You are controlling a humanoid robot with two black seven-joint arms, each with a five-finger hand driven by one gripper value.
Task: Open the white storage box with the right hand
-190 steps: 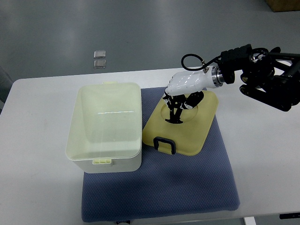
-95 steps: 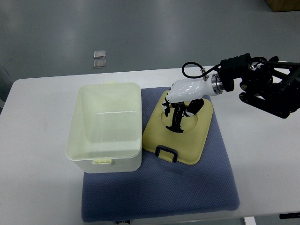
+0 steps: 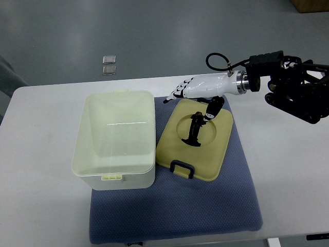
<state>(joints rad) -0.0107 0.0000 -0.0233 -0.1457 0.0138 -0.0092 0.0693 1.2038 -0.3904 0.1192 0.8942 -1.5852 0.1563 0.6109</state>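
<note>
One white storage box (image 3: 114,141) stands open at the centre-left of the frame, its left part on the white worktop (image 3: 41,170) and its right part on a blue-grey mat (image 3: 175,206) that covers the middle and lower middle of the worktop. The box looks hollow, with one small latch tab at its upper rim and one at its lower rim. Just right of the box, one pale yellow lid (image 3: 198,141) lies flat on the mat, its left edge close against the box wall. The lid has a round recess with a black handle (image 3: 195,131) in it and one dark clasp (image 3: 181,169) at its lower edge.

The right hand (image 3: 193,88) reaches in from the right edge, sitting above the lid's upper edge in the frame. Its fingers (image 3: 175,94) are stretched out straight and slightly spread, pointing left and holding nothing; the dark thumb (image 3: 212,109) hangs down near the lid's upper right. The black arm (image 3: 293,87) fills the upper right.

Two small square floor plates (image 3: 109,65) lie on the grey floor beyond the worktop, upper left of centre. Nothing lies between the hand and the lid or box.
</note>
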